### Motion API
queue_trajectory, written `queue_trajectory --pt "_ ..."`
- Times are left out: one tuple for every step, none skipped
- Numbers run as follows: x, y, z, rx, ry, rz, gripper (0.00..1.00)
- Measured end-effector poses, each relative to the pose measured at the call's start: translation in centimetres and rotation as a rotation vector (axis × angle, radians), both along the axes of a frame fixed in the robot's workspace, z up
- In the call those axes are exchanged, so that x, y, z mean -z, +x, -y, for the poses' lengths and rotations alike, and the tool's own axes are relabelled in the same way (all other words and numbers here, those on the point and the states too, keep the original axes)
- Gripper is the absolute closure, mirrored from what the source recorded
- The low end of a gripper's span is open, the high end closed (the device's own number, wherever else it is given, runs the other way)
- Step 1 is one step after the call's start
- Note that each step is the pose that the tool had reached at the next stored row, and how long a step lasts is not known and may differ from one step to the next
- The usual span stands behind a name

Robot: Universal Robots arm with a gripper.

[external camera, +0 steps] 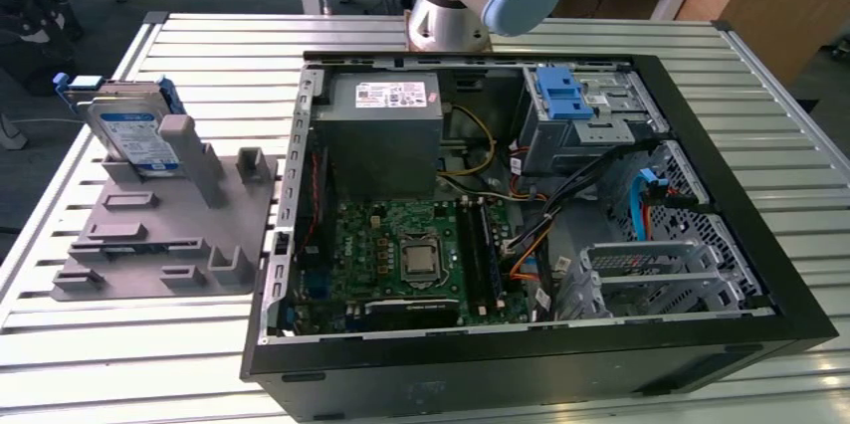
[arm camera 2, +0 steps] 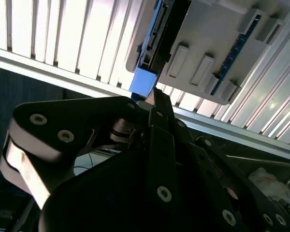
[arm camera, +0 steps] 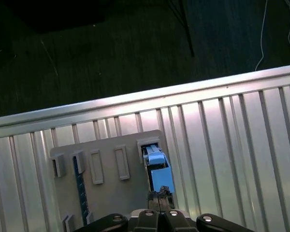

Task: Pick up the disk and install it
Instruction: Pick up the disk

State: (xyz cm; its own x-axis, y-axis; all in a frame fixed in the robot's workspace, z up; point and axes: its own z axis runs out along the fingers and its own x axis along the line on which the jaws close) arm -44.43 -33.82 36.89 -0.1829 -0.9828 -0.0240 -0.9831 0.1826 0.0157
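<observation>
The disk (external camera: 133, 135) stands on edge in a slot of the grey holder (external camera: 159, 235) on the exterior view's left. It is silver with a blue-and-white label and blue rails. In the first wrist view I look down on its blue top edge (arm camera: 156, 164) in the holder (arm camera: 111, 193). My gripper (arm camera: 159, 197) hangs above it, well apart from it, its fingertips together and holding nothing. In the second wrist view, the gripper (arm camera 2: 154, 94) points at the disk's blue rail (arm camera 2: 145, 79) in the holder (arm camera 2: 217, 38).
An open computer case (external camera: 531, 354) lies on the slatted metal table (external camera: 119, 344), with a grey power supply (external camera: 385, 135), a motherboard (external camera: 412, 255) and a drive cage with a blue latch (external camera: 564, 96). The arm's base (external camera: 459, 6) stands behind the case. The table edge (arm camera: 135, 104) runs beside the holder.
</observation>
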Motion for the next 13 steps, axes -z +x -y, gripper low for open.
queue_trajectory --pt "0.10 0.00 0.00 0.000 0.0001 0.0003 0.89" --pt "0.19 0.00 0.00 0.000 -0.0001 0.0005 0.89" --pt "0.29 -0.01 0.01 0.000 -0.0001 0.0006 0.89" --pt "0.41 -0.01 0.01 0.000 -0.0001 0.0008 0.89" --pt "0.50 -0.01 0.00 0.000 -0.0003 0.0007 0.89" --pt "0.57 -0.01 0.00 -0.003 -0.0004 0.0006 0.89" --pt "0.61 -0.01 0.00 -0.007 -0.0006 0.0006 0.89" --pt "0.63 -0.01 0.00 -0.010 -0.0006 0.0005 0.89" --pt "0.63 -0.01 0.00 -0.012 -0.0007 0.0005 0.83" --pt "0.64 -0.01 0.00 -0.012 -0.0006 0.0006 0.77" --pt "0.65 -0.01 0.00 -0.012 -0.0006 0.0007 0.77" --pt "0.65 -0.01 0.00 -0.012 -0.0006 0.0007 0.71" --pt "0.65 -0.01 0.00 -0.012 -0.0006 0.0007 0.65"
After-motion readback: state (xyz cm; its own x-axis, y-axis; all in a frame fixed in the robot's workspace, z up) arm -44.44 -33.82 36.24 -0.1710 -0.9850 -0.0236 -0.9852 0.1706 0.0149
